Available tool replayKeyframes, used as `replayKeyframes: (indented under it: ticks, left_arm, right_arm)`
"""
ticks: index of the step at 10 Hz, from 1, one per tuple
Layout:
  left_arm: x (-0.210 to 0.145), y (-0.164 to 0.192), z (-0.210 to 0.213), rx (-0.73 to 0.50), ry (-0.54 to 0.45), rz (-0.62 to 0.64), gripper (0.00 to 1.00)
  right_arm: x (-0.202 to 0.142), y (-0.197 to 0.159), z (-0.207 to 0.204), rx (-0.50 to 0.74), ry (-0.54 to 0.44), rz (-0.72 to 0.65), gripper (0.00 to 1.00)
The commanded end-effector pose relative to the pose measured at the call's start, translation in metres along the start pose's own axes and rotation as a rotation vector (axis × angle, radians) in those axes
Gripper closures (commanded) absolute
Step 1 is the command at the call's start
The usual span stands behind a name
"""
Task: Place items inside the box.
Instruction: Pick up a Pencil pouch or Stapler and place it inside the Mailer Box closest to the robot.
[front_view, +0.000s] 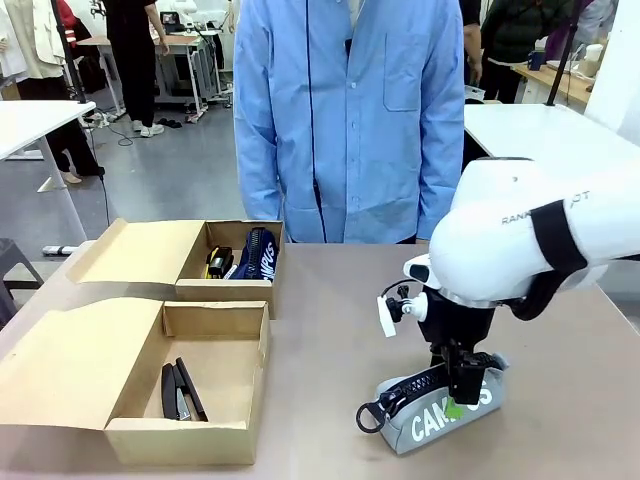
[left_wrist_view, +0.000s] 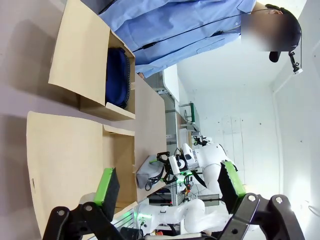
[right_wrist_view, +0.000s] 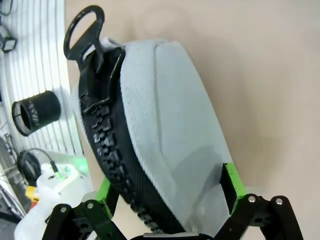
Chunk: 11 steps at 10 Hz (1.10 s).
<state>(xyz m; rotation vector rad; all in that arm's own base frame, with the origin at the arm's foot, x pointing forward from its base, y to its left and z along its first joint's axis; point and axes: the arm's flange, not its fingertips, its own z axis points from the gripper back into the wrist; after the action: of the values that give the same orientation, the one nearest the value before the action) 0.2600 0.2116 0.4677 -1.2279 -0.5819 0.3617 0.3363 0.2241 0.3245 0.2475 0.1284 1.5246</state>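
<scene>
While right fingers (right_wrist_view: 233, 184) straddle the pencil case (right_wrist_view: 170, 125), a stapler lies boxed

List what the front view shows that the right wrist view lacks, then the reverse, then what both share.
Front, not wrist: the person in a blue coat, the near box holding a black stapler, the far box holding a navy pouch. Wrist, not front: a black cylinder and cables beyond the table edge. Shared: the grey pencil case, its black zip with ring pull, and the right claw straddling it, jaws open.
</scene>
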Motion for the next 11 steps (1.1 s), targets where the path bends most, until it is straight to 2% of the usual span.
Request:
replayKeyframes:
  ticks: [1,3,4,6,7,9,10,11]
  left_arm:
    - [-0.001,-0.001,0.0,-0.021,-0.009,-0.017,0.0]
    - [-0.001,-0.001,0.0,-0.021,-0.009,-0.017,0.0]
    - [-0.001,-0.001,0.0,-0.021,-0.009,-0.017,0.0]
    - [-0.001,-0.001,0.0,-0.021,-0.009,-0.017,0.0]
    - [-0.001,-0.001,0.0,-0.021,-0.009,-0.017,0.0]
    - [-0.001,-0.001,0.0,-0.021,-0.009,-0.017,0.0]
    - [-0.001,-0.001,0.0,-0.021,-0.009,-0.017,0.0]
    - [-0.001,-0.001,0.0,-0.021,-0.009,-0.017,0.0]
  right_arm:
    - [0.004,-0.008,0.0,0.015,0.029,0.026,0.0]
    - [0.001,-0.007,0.003,0.042,0.025,0.022,0.0]
    - [-0.001,-0.006,0.003,0.083,0.062,0.053,0.3]
    - [0.0,-0.005,0.002,0.094,0.069,0.052,0.89]
    - [-0.001,-0.004,0.003,0.094,0.074,0.049,1.0]
    - [-0.006,-0.001,0.008,0.091,0.081,0.03,1.0]
    - [-0.007,0.0,0.011,0.096,0.08,0.02,0.96]
    - [-0.008,0.001,0.014,0.104,0.073,0.005,1.0]
